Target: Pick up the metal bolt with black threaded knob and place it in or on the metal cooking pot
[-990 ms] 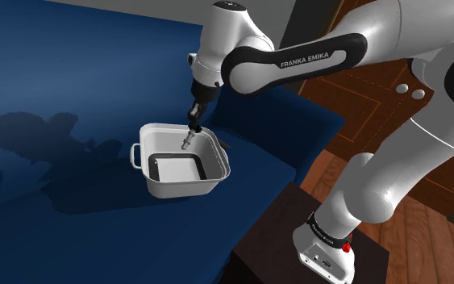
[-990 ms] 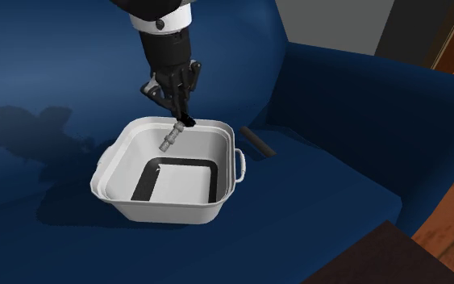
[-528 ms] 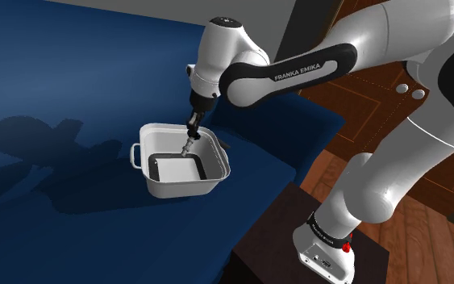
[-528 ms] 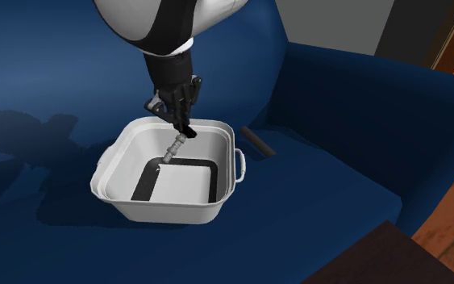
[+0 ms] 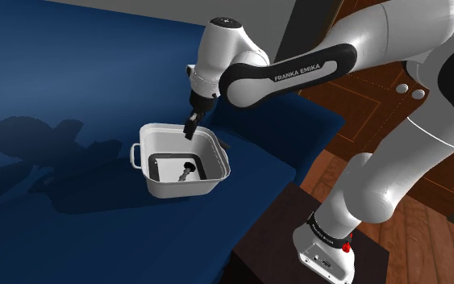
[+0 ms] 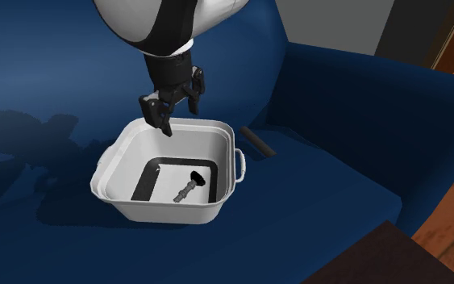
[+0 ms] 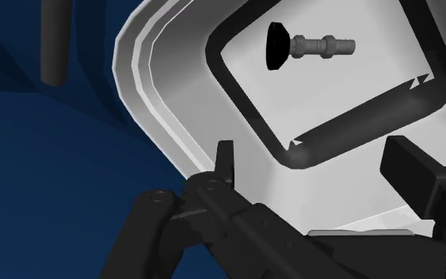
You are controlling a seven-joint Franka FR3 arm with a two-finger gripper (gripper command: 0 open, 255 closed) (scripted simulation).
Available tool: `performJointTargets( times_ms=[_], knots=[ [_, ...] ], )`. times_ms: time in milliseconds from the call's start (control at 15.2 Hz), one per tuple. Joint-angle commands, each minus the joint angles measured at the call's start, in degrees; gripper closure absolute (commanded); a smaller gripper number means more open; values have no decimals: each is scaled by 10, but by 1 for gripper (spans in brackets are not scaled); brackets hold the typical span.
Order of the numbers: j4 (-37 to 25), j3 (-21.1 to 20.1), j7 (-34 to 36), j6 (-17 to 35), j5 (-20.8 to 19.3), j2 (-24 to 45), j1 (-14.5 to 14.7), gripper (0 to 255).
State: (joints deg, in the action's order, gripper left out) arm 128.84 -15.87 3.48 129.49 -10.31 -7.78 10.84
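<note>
A: Task status?

B: Judged done. The bolt [image 6: 188, 186] lies on its side on the floor of the pot [image 6: 168, 211], inside the dark border there, with its black knob toward the second exterior view's right. What is left, by my reading, is only lifting the arm clear.

A: Pincer?

B: The gripper [image 6: 178, 115] hangs over the pot's back rim with its fingers spread and nothing between them.

A: Bolt relative to it?

B: Below it and well apart, no contact. In the wrist view the bolt sits beyond the fingertips, roughly in line with the gap.
</note>
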Motion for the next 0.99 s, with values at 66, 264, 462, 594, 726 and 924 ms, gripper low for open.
performJointTargets(
  times_ms=[66, 264, 462, 594, 726, 924],
  knots=[
    [0, 0, 0, 0, 0, 0, 0, 0],
    [-17, -1, -8, -37, 12, -21, 4, 0],
    [-35, -1, -13, -70, 20, -38, 7, 0],
    [-35, -1, -13, -70, 20, -38, 7, 0],
    [-35, -1, -13, -70, 20, -38, 7, 0],
    [-35, -1, -13, -70, 20, -38, 7, 0]
  ],
)
